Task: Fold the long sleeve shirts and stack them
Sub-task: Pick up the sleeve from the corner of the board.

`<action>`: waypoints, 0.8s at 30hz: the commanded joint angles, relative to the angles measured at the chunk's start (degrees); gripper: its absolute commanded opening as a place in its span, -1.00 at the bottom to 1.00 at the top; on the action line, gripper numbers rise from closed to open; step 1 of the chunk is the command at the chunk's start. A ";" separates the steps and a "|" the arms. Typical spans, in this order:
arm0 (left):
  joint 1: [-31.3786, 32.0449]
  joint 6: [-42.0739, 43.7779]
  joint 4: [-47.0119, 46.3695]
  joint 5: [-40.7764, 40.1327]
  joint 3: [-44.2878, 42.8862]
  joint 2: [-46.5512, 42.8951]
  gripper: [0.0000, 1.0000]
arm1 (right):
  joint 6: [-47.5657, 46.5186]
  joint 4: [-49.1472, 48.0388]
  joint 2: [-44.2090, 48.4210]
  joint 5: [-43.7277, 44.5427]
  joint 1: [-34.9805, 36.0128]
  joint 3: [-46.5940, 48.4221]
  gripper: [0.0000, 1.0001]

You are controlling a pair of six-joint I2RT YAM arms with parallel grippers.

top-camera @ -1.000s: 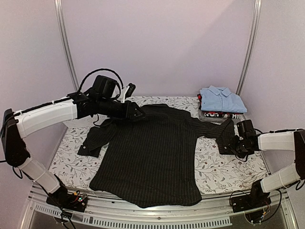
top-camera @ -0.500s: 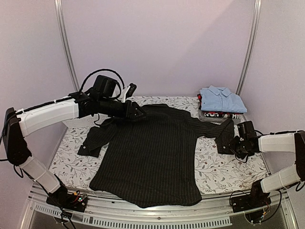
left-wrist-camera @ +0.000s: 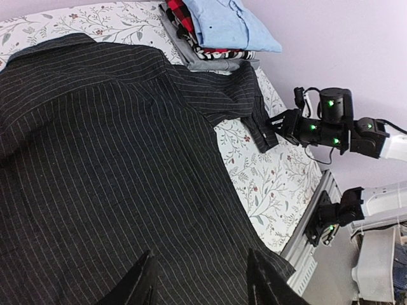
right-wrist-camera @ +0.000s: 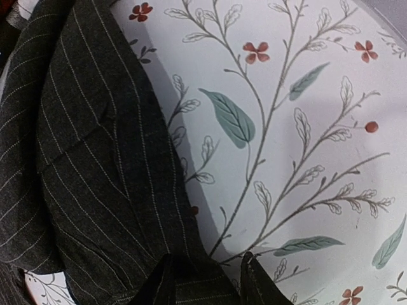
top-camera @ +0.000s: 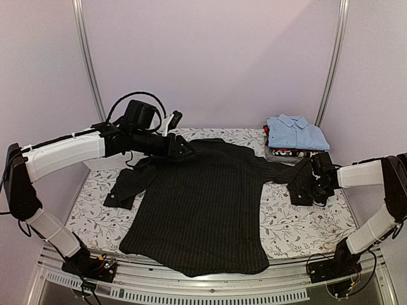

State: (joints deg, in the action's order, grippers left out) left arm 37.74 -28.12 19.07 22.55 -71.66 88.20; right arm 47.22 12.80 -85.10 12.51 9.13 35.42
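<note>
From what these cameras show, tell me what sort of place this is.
Probably a robotics lab cell rigged for laundry folding, not a home: bare lilac walls with metal posts, two robot arms bolted to a metal rail, and a floral-covered table holding a black pinstriped shirt beside a folded stack.

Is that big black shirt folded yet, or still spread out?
Spread out. The black pinstriped shirt lies flat on the table, its body unfolded and sleeves out to the sides.

Right end effector (top-camera: 297,192) narrower, closing on the cuff (right-wrist-camera: 95,159) of the black shirt (top-camera: 203,203), its forearm (top-camera: 359,173) higher than before.
</note>
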 commanded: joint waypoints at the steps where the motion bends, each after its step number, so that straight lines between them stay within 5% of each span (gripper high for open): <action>1: -0.80 -0.09 -1.27 0.60 -1.02 -0.61 -0.06 | -0.42 4.08 -5.06 -1.75 1.44 0.74 -0.43; 7: -1.13 0.67 -0.10 0.11 -1.61 -1.07 -0.06 | -1.04 7.40 -1.08 1.43 1.63 2.61 -1.00; 18: -2.19 0.65 0.59 -0.31 -0.71 -2.16 -0.06 | -11.42 20.36 12.33 10.79 2.59 20.20 -1.00; 24: -2.50 0.66 1.12 -0.42 -0.98 -2.33 -0.06 | -16.74 22.74 11.15 12.62 10.93 29.10 -1.00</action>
State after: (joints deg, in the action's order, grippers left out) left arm 36.18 -28.08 19.25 22.26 -71.79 87.66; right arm 35.18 31.53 -72.95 22.68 14.20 61.17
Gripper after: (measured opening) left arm 0.471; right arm 0.007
